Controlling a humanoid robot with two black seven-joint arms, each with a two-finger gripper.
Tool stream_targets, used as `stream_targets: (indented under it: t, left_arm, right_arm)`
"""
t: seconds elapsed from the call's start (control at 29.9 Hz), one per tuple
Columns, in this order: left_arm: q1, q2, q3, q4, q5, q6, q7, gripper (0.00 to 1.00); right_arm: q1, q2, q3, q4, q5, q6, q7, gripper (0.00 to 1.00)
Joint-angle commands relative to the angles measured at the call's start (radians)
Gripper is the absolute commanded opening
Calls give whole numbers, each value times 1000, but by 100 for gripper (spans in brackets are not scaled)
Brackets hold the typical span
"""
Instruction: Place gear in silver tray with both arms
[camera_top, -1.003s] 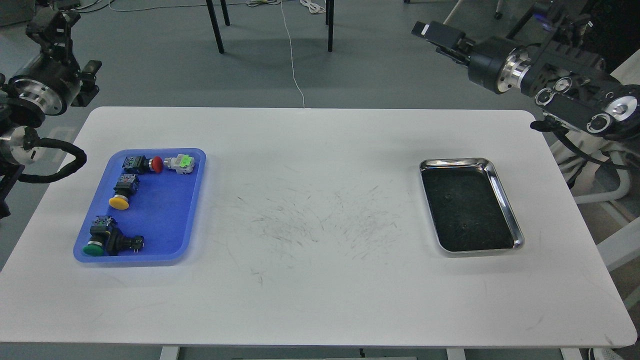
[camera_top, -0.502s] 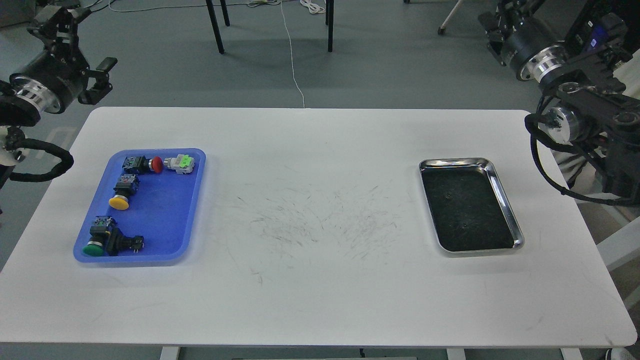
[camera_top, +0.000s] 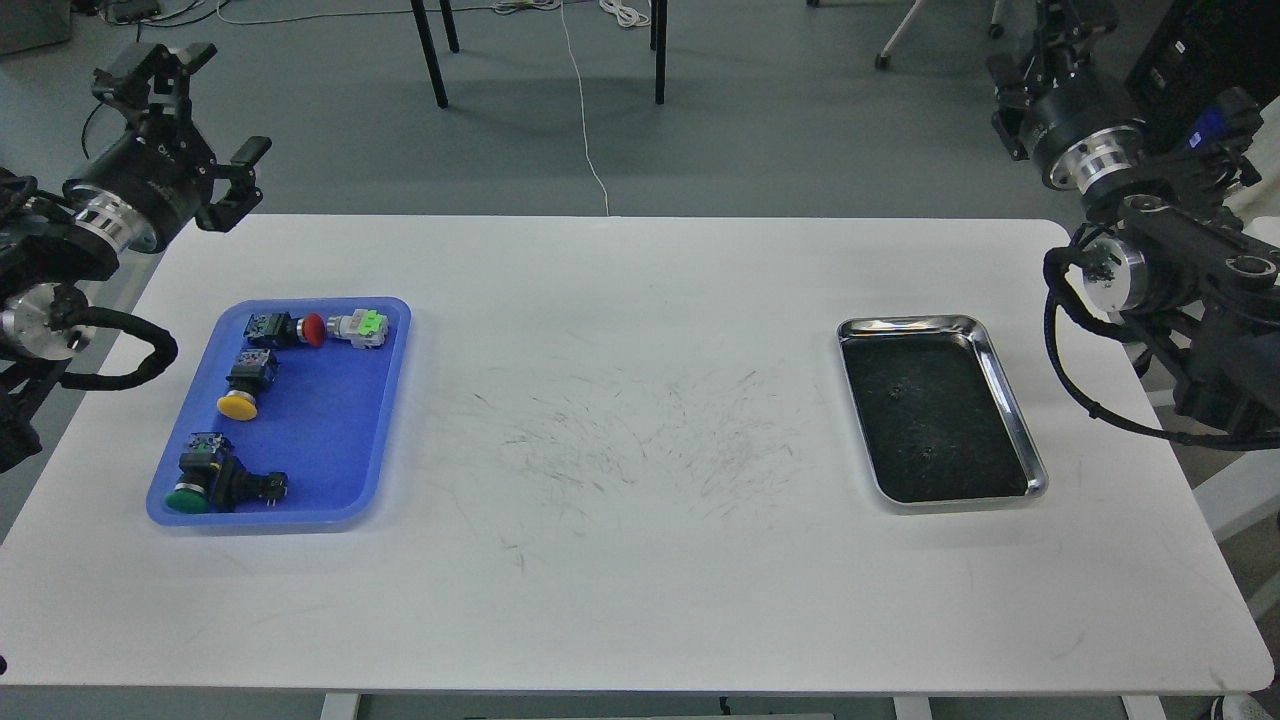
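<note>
The silver tray (camera_top: 905, 325) lies empty on the right side of the white table, its dark floor bare. The gear is several push-button switches in a blue plastic tray (camera_top: 330, 430) on the left: a red-capped one (camera_top: 313, 328), a white and green one (camera_top: 365, 326), a yellow-capped one (camera_top: 238, 404) and a green-capped one (camera_top: 187, 497). My left gripper (camera_top: 205, 110) is open and empty, raised beyond the table's far left corner, apart from the blue tray. My right gripper (camera_top: 1060, 40) points up at the top right, off the table, its fingers dark and cut off by the view's edge.
The white table (camera_top: 640, 560) has grey scuff marks in its middle. Black chair legs (camera_top: 432, 55) and a white cable (camera_top: 585, 120) are on the floor beyond the far edge. My right arm's joints (camera_top: 1180, 270) hang over the table's right edge.
My left gripper has moved right and a little lower, towards the table's far left corner. My right arm has swung back to the right, and its gripper now points up and away.
</note>
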Motion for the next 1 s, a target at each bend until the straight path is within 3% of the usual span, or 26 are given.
stream_targets:
  t: [0.0, 0.13, 0.47, 0.54, 0.8, 0.97]
  left_arm:
    - [-9, -13, 1, 4, 0, 7, 20, 98]
    - [-8, -56, -1, 21, -1, 33, 45, 98]
    - [3, -89, -34, 34, 0, 56, 33, 97]
    - [5, -89, -34, 34, 2, 58, 33, 97]
    - [5, -89, -54, 41, -3, 59, 36, 97]
    - [8, -91, -63, 39, -1, 59, 34, 98]
  right_arm:
    - [-32, -6, 32, 31, 135, 23, -72, 97]
    - [-84, -16, 90, 72, 209, 57, -117, 97]
    - [-138, -17, 133, 80, 205, 35, -114, 95]
    - [-138, -20, 143, 88, 217, 41, -115, 99]
    - [-142, -11, 170, 112, 272, 118, -120, 99]
    - [-144, -6, 169, 103, 283, 60, -118, 99]
